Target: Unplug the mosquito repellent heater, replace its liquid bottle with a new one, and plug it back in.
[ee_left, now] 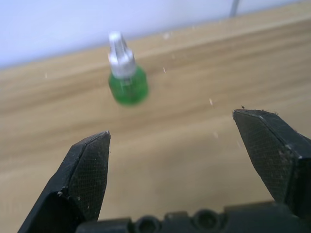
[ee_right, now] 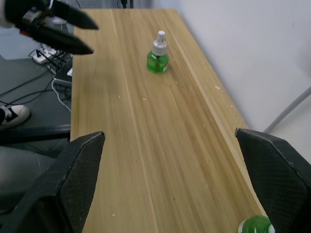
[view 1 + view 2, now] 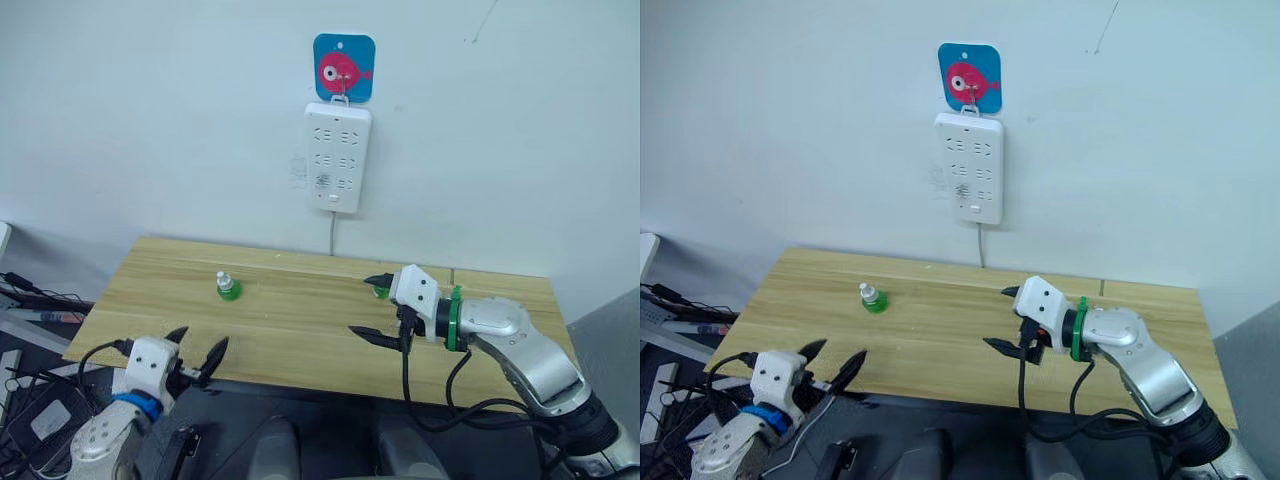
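Now, left gripper (image 3: 197, 357): jaws wide and empty, low at the counter's near left edge, facing the green bottle (image 3: 228, 288).
Right gripper (image 3: 372, 308): spread wide, empty, over the right half, with a second green bottle (image 2: 256, 226) just beside one fingertip.
Heater: I cannot find the mosquito repellent heater; the power strip (image 3: 337, 156) on the wall carries no plug.
Counter (image 3: 290, 320): pale wooden planks against a white wall.
Room: a fish hook (image 3: 343, 68) above the strip, cables on the floor at left.
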Controlling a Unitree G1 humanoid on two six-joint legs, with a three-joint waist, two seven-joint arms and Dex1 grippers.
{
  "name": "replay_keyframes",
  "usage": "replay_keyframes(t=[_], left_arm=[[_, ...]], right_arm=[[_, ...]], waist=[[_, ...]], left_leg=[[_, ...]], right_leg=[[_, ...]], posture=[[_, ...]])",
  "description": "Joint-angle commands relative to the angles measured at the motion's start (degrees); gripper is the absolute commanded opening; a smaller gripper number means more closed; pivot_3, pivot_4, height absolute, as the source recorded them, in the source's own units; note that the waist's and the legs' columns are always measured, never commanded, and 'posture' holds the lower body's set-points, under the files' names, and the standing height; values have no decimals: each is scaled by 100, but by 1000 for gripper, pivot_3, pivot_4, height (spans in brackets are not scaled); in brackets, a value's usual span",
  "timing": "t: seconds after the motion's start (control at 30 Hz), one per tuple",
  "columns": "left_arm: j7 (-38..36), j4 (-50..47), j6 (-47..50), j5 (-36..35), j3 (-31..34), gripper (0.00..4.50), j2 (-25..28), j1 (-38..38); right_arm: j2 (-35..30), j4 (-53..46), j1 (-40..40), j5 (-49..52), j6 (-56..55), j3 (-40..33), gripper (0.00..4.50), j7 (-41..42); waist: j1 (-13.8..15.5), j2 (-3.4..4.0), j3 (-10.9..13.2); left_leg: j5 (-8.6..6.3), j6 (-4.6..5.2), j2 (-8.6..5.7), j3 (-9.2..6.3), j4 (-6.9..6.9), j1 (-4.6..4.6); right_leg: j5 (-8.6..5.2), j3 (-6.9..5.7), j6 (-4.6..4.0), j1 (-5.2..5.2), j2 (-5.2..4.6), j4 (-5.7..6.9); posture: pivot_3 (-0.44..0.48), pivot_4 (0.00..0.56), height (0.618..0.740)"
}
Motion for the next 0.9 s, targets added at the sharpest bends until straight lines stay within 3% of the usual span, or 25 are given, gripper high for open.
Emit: replay_keyframes(t=[0.03,0.07,0.27,0.57,0.9], left_arm=[[184,260,-62,130,39,4500,-20,-202],[197,472,-25,119,20,4500,-22,-411],[211,1307,-118,183,-27,4500,11,-1268],[382,2592,-648,450,-126,4500,-76,-2342],[579,3529,-1336,627,-234,4500,-303,-2972]], right_arm=[[186,-371,-217,-102,465,112,4486,-260],[286,-420,-323,-137,659,174,4486,-357],[484,-987,-539,4,1659,104,4486,-629],[275,-1826,-275,390,2606,-79,4486,-722],[-92,-2225,-62,825,2930,-212,4486,-705]], waist=[[-9,10,105],[-15,9,196],[-15,40,687],[-26,53,1070],[-49,49,1154]], left_leg=[[1,1,6,6,-4,-1],[0,1,8,6,-4,-2],[3,5,12,20,-9,-30],[-5,1,10,16,-26,-38],[-2,-3,7,30,-17,-37]], right_leg=[[2,8,-3,-3,7,0],[2,8,-4,-4,9,1],[16,19,12,-44,14,7],[29,6,-9,-51,2,3],[14,15,24,-50,-7,1]], posture=[[-33,274,732],[-59,330,732],[-98,427,732],[-145,472,732],[-144,481,732]])
